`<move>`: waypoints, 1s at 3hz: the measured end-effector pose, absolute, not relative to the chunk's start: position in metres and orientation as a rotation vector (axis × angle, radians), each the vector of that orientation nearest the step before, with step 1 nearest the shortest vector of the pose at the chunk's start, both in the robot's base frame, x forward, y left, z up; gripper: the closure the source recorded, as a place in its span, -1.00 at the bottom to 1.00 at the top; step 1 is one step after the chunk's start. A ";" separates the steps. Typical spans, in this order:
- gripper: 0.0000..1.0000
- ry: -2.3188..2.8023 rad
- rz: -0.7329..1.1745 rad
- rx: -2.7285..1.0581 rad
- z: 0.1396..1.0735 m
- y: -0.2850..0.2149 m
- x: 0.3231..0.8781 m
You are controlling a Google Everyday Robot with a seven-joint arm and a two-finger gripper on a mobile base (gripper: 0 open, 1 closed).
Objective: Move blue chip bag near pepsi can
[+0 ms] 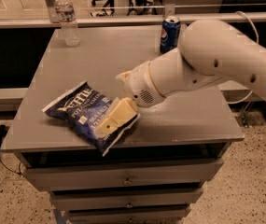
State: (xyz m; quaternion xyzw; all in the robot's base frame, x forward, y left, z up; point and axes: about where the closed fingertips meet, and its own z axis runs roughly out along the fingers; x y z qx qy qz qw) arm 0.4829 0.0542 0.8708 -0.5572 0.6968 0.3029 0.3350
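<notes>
The blue chip bag (81, 113) lies flat near the front left of the grey table (123, 64), dark navy with white lettering. The pepsi can (170, 34) stands upright at the back of the table, right of centre, well away from the bag. My gripper (110, 122) hangs from the white arm (207, 64) and reaches down over the right end of the bag, its cream fingers (118, 113) lying on or just above the foil.
A clear plastic water bottle (67, 17) stands at the back left corner. Drawers (123, 178) sit under the front edge. A railing and glass run behind the table. The arm's bulk covers the table's right middle.
</notes>
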 end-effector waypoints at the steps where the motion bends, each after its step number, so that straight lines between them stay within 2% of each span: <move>1: -0.65 1.827 0.806 -1.454 0.854 0.065 0.487; 3: 0.28 1.851 0.849 -1.439 0.836 0.076 0.486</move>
